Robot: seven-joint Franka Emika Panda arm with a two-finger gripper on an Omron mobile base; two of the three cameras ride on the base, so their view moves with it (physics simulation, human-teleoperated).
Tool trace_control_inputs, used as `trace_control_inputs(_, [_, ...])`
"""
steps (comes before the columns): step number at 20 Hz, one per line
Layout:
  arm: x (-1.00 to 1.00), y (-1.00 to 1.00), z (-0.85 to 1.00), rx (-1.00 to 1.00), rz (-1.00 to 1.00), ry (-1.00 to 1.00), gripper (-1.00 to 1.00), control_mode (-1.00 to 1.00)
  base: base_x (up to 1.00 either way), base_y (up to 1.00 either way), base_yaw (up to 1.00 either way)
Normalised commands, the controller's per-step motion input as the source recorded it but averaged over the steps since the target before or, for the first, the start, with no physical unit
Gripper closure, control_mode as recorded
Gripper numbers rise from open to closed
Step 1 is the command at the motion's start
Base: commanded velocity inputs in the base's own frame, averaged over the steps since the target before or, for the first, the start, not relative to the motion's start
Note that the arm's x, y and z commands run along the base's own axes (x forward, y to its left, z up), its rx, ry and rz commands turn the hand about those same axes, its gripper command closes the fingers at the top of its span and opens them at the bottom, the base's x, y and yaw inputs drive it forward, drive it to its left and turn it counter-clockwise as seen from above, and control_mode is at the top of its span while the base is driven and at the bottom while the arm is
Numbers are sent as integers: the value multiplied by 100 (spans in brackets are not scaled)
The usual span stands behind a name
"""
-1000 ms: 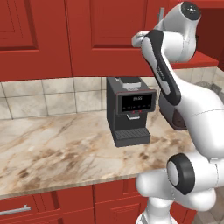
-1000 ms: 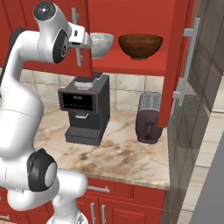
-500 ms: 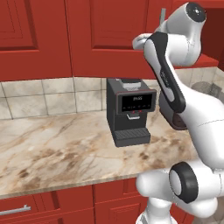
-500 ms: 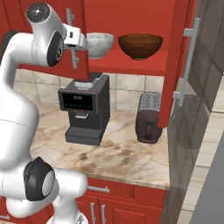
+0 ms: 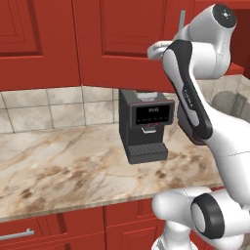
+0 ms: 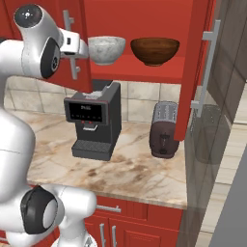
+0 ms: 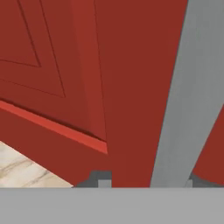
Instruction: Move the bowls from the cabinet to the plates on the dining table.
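From beside the marbled bowl (image 6: 106,49), the claw (image 6: 81,50) has crept away.

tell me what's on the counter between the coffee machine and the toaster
Nothing: in the right base view, the marble counter is bare between the coffee machine and the toaster.

Before me: black coffee machine (image 6: 93,118) upright on the veined marble counter (image 5: 63,168), against the beige tiled backsplash (image 5: 44,105). Dark toaster (image 6: 164,129), apparently, further along it. Red drawer fronts (image 5: 53,229) below.
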Motion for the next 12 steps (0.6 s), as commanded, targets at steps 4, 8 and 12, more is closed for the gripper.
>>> trace_control_inputs(4, [-41,68,0,0,1,0,100,-100,0,0,0])
trace_control_inputs(8, [-41,70,0,0,1,0,100,-100,0,0,0])
trace_control_inputs(12, [-43,75,-1,0,1,0,100,-100,0,0,0])
